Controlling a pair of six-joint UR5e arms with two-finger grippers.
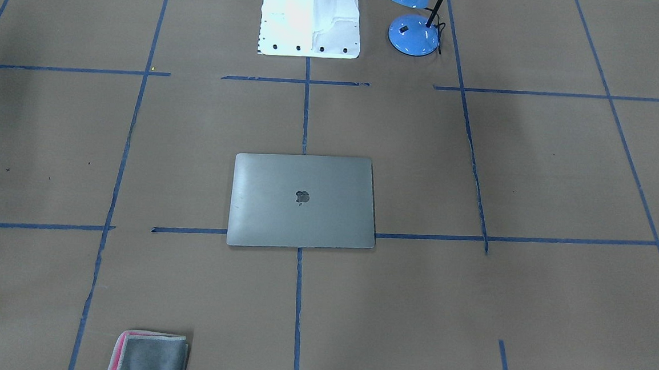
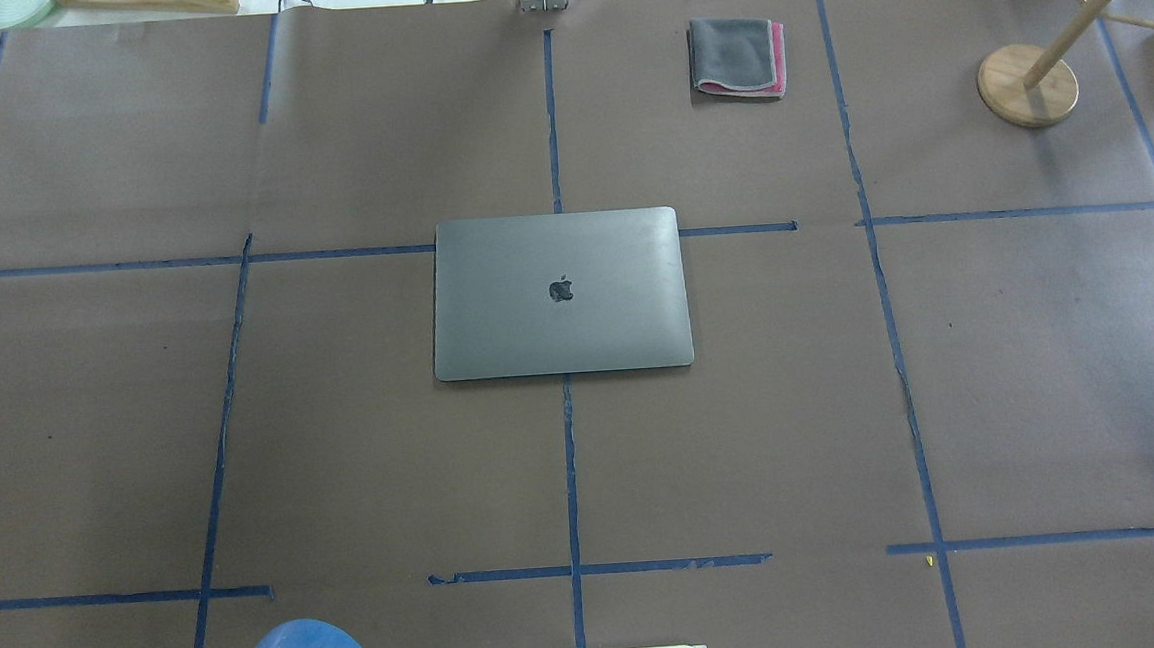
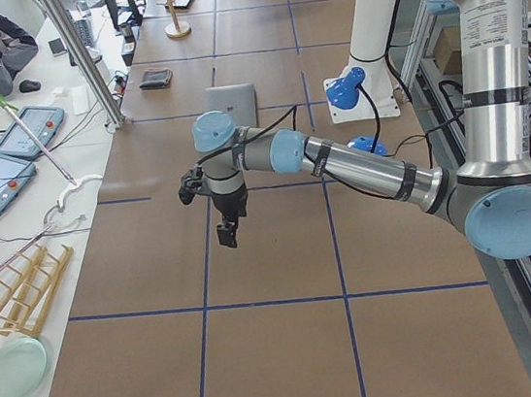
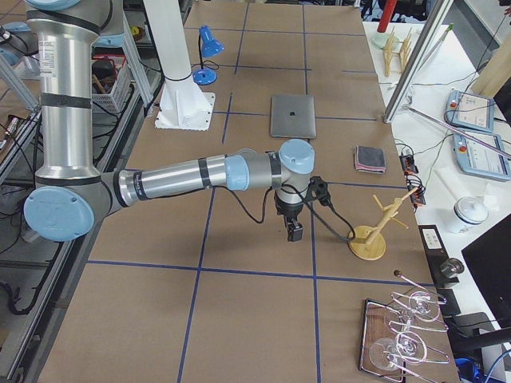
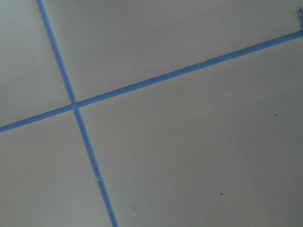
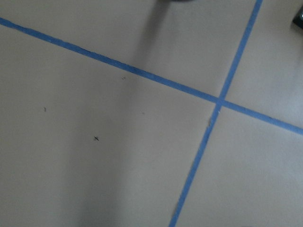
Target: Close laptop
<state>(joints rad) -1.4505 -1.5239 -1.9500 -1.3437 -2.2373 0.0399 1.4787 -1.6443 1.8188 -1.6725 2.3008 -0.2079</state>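
The laptop point(image 2: 560, 293) lies flat on the counter point(image 2: 1040, 356) straight out from the robot's white base point(image 1: 311, 18), with its lid fully down and the dark apple logo point(image 2: 561, 289) facing up, so I judge the closing already done. Its long axis runs across the robot's front, from the robot's left to its right, and it sits over a crossing of blue tape lines. The logo is the only mark on it; I can read no writing anywhere, and a white label past the counter's far edge is too small to make out. The left gripper point(image 3: 227, 233) hangs over bare counter well off to the laptop's left, and the right gripper point(image 4: 295, 231) hangs likewise well off to its right. Neither appears in the overhead view, and I cannot tell which is nearer. Each shows only in a side view, so I cannot tell whether its jaws are parted or together; both wrist cameras see only brown paper and tape. Beyond the laptop, toward the robot's right, lies a folded grey cloth with a pink edge point(image 2: 737, 57). Further right stands a wooden peg stand point(image 2: 1027, 84). On the laptop's near side, toward the robot's left, is a blue desk lamp point(image 1: 414, 33).
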